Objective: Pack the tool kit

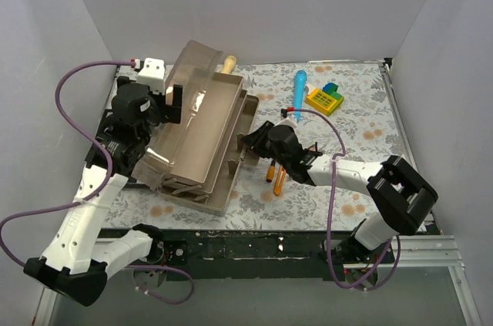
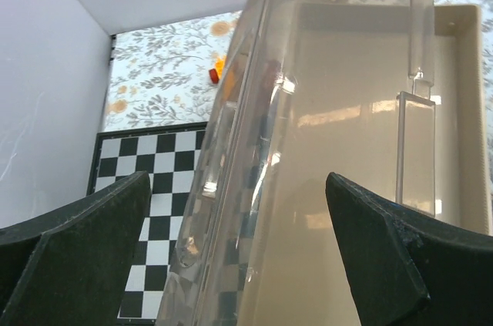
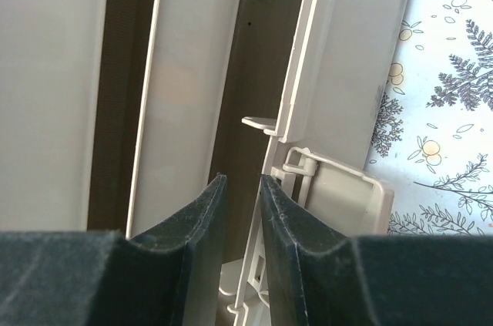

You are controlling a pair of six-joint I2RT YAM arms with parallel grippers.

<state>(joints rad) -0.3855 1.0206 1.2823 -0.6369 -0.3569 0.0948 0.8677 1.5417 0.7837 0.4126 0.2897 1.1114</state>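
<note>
Toolbox lies open on the left half of the desk, with its lid tilted up. Left end effector is wide open around the lid edge and grips nothing. Right end effector is almost closed at the toolbox's right rim; whether it pinches the rim cannot be told.

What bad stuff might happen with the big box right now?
The left gripper straddles the raised lid with jaws wide open, so nothing grips it; the lid might swing down. The right gripper sits at the rim of the toolbox, where a falling lid could hit it. The orange screwdrivers lie on the table beside that gripper; a swing could knock them away.
</note>
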